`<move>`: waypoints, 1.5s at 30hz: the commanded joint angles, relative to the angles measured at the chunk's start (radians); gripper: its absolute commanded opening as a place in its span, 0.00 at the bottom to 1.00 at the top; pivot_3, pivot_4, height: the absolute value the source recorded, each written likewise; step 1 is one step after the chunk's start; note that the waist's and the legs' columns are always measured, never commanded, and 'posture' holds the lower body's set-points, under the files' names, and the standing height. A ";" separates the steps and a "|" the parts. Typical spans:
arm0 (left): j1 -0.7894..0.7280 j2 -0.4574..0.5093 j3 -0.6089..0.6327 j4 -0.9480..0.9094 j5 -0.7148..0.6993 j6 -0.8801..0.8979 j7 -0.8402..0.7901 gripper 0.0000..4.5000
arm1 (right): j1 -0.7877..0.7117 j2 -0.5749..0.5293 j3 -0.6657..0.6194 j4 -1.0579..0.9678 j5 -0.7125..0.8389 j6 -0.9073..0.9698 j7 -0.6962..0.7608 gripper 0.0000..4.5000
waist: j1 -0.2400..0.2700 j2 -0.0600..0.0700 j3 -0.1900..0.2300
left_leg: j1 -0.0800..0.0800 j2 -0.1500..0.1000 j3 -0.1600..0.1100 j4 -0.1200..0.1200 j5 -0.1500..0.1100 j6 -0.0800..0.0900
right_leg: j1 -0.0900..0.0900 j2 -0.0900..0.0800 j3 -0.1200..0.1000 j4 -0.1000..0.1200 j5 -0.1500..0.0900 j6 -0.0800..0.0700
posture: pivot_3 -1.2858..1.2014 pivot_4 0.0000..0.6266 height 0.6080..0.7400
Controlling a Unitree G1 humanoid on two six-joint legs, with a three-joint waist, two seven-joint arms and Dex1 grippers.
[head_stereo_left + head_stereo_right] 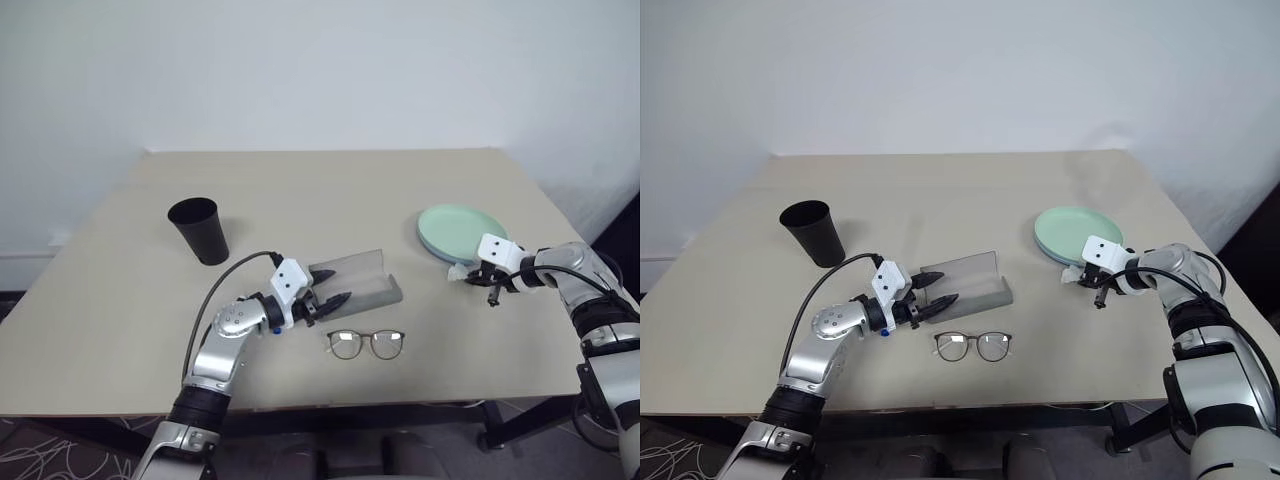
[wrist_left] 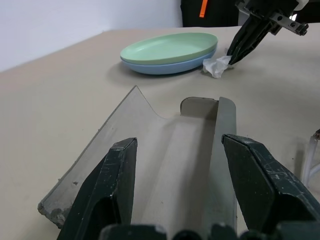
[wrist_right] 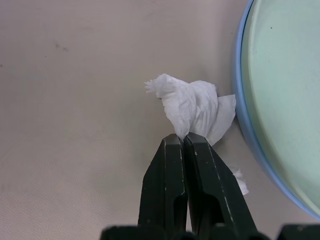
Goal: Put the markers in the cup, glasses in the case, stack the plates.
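Beige table (image 1: 330, 190) w/ a black cup (image 1: 199, 229) standing upright toward the robot's left, well apart from the rest. Mint green plate (image 1: 460, 224) sits stacked on the light blue plate (image 2: 170, 65) at the robot's right. Grey case (image 1: 360, 279) lies open mid-table, paler lid up; glasses (image 1: 366, 343) rest on the table just in front of it, nearer the robot, not inside. Left gripper (image 1: 328, 298) is at the case's near end, jaws wide, one black finger (image 2: 107, 185) each side of the open tray, holding nothing. Right gripper (image 1: 492, 285) points down just beside the plates, jaws pressed together, tips at a small crumpled white paper (image 3: 192, 110) that touches the blue plate's rim; whether it's pinched, can't tell.
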 commanded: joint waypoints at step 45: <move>-0.020 0.008 0.010 -0.044 -0.020 0.008 -0.031 0.63 | -0.227 0.065 -0.114 0.189 0.076 -0.057 -0.184 0.58 | -0.001 0.001 0.000 | 0.000 0.000 0.000 0.000 0.000 0.000 | 0.000 0.000 0.000 0.000 0.000 0.000 | 0.52 0.00 0.94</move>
